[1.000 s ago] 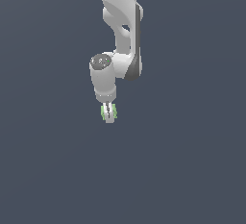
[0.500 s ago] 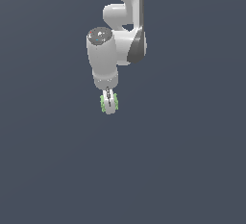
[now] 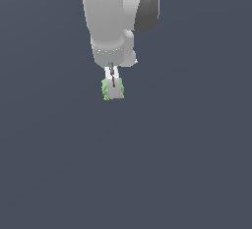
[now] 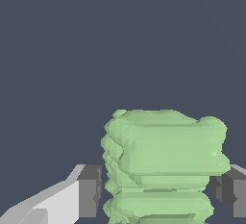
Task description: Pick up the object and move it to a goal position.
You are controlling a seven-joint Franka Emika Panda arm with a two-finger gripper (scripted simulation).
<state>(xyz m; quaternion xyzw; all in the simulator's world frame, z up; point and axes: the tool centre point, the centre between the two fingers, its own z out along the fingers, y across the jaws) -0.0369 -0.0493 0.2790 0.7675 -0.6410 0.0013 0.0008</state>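
Since half a second ago, the arm has risen in the exterior view, so its white body now fills more of the upper frame, and the wrist has kept about the same turn, with one finger facing the camera broadly. The tool [image 3: 113, 89] hangs straight down, pinching the object [image 3: 106, 90], whose light-green knobbly edges peek out on both sides of the fingers. In the wrist view the object [image 4: 163, 165] sits between the two dark finger pads [image 4: 90, 192], touching them, with plain grey-blue background behind it.
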